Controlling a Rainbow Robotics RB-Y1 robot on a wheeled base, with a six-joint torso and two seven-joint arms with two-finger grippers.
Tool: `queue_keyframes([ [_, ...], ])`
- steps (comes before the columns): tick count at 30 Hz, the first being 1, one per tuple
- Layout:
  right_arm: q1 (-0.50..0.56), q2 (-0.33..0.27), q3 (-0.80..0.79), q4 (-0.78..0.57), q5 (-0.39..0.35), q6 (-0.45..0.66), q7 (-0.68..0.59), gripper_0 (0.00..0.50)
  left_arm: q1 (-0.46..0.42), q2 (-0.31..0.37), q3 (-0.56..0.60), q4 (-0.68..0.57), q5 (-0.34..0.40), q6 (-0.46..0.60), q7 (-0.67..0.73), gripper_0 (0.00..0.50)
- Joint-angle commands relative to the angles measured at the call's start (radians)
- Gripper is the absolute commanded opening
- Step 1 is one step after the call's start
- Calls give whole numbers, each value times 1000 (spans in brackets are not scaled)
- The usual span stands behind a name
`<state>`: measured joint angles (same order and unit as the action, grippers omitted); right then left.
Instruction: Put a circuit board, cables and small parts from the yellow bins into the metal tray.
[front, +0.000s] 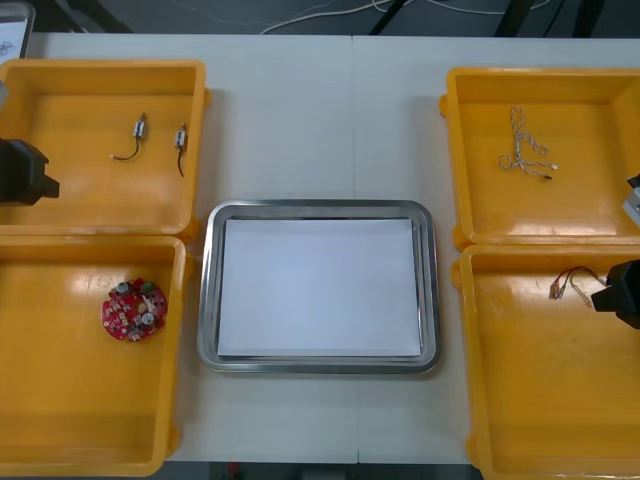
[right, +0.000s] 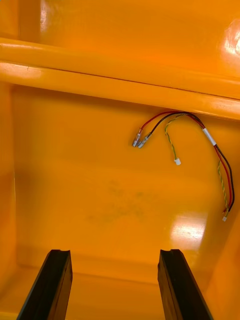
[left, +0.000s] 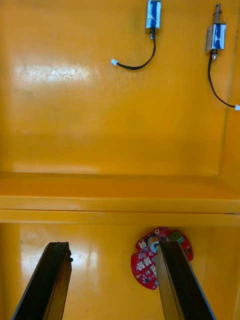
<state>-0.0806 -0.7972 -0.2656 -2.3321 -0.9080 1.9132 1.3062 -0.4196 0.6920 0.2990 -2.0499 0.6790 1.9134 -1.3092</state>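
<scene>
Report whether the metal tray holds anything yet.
Empty. The metal tray shows a bare white inside; the circuit board lies in a yellow bin.

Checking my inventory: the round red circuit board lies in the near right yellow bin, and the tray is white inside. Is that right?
Not quite. The circuit board lies in the near left yellow bin, not the right, as the front view shows. The tray is white inside.

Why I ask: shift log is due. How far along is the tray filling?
Done: nothing; the metal tray holds no parts. In hand: nothing; left gripper and right gripper hang open over the yellow bins. To do: the circuit board, two small metal parts, the twisted cable and the red and yellow cable all lie in their bins.
</scene>
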Motion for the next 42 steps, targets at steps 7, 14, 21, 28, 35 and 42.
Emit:
queue_keyframes([
  [7, 16, -36, -27, -13, 0, 7, -18, 500, 18, 47, -12, -35, -1, 6, -99, 500],
  [14, 16, -36, -27, -13, 0, 7, -18, 500, 18, 47, -12, -35, -1, 6, -99, 500],
  [21, 16, -36, -27, -13, 0, 7, -18, 500, 18, 47, -12, -35, -1, 6, -99, 500],
  [28, 16, -36, -27, -13, 0, 7, -18, 500, 18, 47, -12, -35, -1, 6, -99, 500],
  [35, 16, -36, -27, -13, 0, 7, -18, 500, 18, 47, -12, -35, -1, 6, -99, 500],
  [42, 16, -36, -27, -13, 0, 7, -18, 500, 18, 47, -12, -35, -1, 6, -99, 500],
])
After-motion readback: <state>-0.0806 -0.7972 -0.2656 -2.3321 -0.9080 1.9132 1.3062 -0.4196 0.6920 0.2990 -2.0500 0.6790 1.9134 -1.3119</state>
